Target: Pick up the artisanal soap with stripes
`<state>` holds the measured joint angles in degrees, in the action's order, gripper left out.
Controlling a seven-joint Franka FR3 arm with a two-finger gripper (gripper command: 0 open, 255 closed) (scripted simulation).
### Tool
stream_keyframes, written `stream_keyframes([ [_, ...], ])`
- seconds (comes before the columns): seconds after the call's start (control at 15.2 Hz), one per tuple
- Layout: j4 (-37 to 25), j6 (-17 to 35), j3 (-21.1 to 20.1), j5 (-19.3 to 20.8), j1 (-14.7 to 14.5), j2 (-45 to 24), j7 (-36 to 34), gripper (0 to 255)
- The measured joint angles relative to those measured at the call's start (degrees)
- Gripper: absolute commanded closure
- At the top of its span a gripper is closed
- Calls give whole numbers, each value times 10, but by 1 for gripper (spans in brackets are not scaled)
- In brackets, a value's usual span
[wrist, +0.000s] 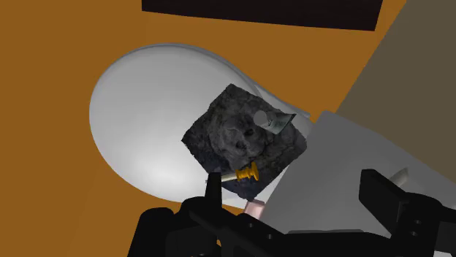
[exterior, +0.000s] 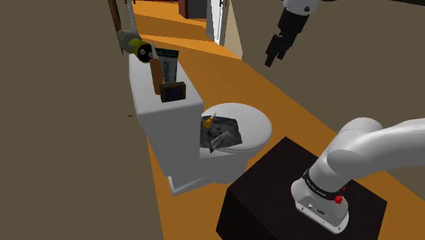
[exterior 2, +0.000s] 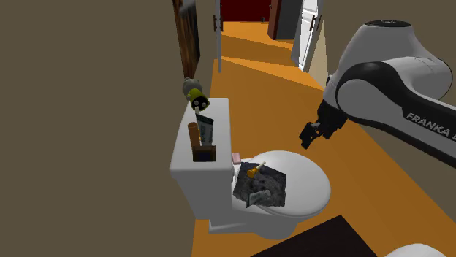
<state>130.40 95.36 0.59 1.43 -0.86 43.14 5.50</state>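
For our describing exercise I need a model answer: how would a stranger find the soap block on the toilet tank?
Find the white toilet and look along the flat top of its tank. The soap block stands at the end nearest the shoulder view's camera, right beside a tall brown bottle. It alone is low and squarish, dark brown with a blue face.

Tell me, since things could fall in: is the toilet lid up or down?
Down: the white lid lies flat and closed, with a dark grey cloth resting on top of it.
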Motion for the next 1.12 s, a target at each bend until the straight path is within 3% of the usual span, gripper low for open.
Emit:
stream_keyframes([
  [0.4, -26, 27, -14, -20, -30, -58, 20, 0],
  [1.12, -151, 77, -58, -64, -100, -247, 82, 0],
])
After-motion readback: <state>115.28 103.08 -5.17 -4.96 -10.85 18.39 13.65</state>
